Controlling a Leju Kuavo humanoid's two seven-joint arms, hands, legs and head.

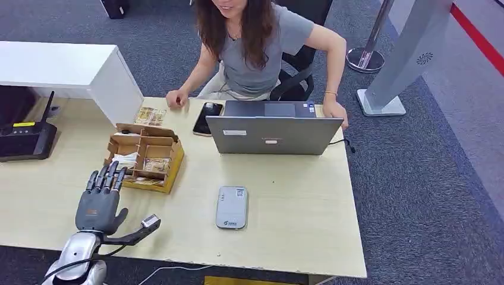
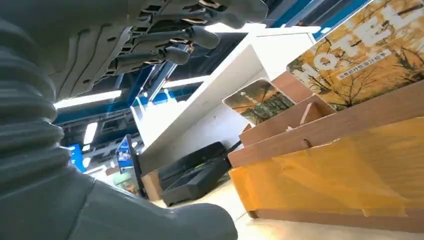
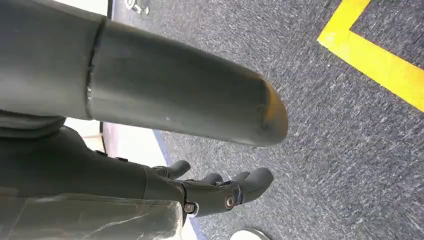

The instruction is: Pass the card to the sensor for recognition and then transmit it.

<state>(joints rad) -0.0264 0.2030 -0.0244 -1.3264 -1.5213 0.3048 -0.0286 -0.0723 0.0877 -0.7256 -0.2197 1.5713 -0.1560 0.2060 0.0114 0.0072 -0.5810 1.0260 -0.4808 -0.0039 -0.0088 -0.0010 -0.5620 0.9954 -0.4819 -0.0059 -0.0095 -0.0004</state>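
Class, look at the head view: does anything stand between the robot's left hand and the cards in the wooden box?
Nothing visible does. The left hand hovers with its fingers by the near edge of the wooden box, and the cards lie uncovered in its open-topped compartments.

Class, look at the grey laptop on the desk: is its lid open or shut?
Open. The grey laptop's lid stands upright, back toward the camera, with the keyboard deck visible behind it.
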